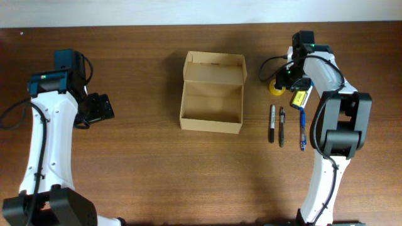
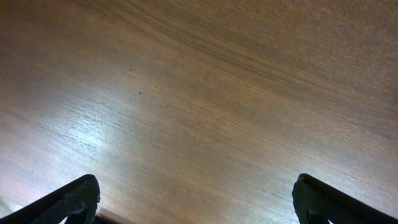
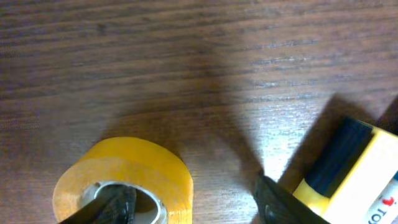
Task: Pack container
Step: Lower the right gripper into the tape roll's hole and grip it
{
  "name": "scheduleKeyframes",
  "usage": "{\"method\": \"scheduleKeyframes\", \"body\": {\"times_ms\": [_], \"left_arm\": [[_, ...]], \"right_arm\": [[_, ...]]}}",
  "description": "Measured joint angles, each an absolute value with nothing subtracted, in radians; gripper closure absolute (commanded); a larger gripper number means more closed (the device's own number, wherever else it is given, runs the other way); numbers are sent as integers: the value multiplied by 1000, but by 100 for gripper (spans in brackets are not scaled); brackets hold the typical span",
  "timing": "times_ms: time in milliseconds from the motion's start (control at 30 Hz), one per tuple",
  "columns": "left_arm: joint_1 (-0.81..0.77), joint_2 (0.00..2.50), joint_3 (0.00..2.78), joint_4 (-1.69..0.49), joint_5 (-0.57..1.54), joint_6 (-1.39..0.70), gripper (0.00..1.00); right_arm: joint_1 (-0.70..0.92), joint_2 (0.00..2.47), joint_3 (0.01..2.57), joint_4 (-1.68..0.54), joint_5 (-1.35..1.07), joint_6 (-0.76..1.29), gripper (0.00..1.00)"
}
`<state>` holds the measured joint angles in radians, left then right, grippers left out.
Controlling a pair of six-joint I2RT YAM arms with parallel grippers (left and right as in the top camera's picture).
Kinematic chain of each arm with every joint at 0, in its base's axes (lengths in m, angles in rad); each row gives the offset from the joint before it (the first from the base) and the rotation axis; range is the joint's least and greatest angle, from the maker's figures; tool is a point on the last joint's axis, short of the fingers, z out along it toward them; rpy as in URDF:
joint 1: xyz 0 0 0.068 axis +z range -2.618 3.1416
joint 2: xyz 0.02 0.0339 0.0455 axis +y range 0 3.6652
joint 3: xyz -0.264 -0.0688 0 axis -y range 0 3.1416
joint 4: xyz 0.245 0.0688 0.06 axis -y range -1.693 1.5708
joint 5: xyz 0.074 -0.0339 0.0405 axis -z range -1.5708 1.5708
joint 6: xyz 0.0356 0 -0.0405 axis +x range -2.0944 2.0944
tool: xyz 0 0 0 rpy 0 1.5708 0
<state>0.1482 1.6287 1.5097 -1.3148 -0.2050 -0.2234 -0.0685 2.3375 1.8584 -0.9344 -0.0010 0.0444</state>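
Note:
The container (image 1: 210,125) is a tan cardboard box standing open at the table's middle, its lid flap (image 1: 213,68) folded back at the far side; its inside looks empty. My right gripper (image 1: 286,80) is open over a yellow tape roll (image 1: 276,86). In the right wrist view, one finger is inside the hole of the tape roll (image 3: 134,171) and the other finger is outside its wall, with a gap; the gripper (image 3: 193,199) is low by the table. My left gripper (image 1: 99,108) is open and empty over bare wood (image 2: 196,199), far left of the box.
A yellow pack with a black end (image 1: 299,98) lies just right of the tape; it also shows in the right wrist view (image 3: 367,174). Two black pens (image 1: 272,122) (image 1: 282,125) and a blue pen (image 1: 302,129) lie in a row right of the box.

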Motion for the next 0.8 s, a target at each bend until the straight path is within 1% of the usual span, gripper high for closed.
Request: {"method": "scheduleKeyframes", "body": {"times_ms": [67, 133, 233, 300, 333, 400, 567, 800], "left_arm": [[148, 1629, 1510, -1315, -205, -223, 0], [148, 1629, 1510, -1315, -205, -223, 0], [148, 1629, 1510, -1315, -205, -223, 0], [148, 1629, 1510, -1315, -205, -223, 0], [148, 1629, 1510, -1315, -205, -223, 0], [148, 1629, 1510, -1315, -205, -223, 0], [148, 1629, 1510, -1315, -205, -223, 0], [148, 1629, 1510, -1315, -205, -223, 0]], "right_arm": [[-68, 2337, 1858, -934, -2, 40, 35], [-68, 2337, 1858, -934, -1, 38, 41], [-68, 2337, 1858, -934, -2, 38, 43], [-68, 2337, 1858, -935, -2, 35, 52], [-68, 2337, 1858, -935, -2, 31, 62], [-68, 2337, 1858, -936, -4, 29, 76], [-69, 2337, 1859, -948, -4, 30, 95], [-70, 2334, 1876, -985, -27, 39, 96]]}}
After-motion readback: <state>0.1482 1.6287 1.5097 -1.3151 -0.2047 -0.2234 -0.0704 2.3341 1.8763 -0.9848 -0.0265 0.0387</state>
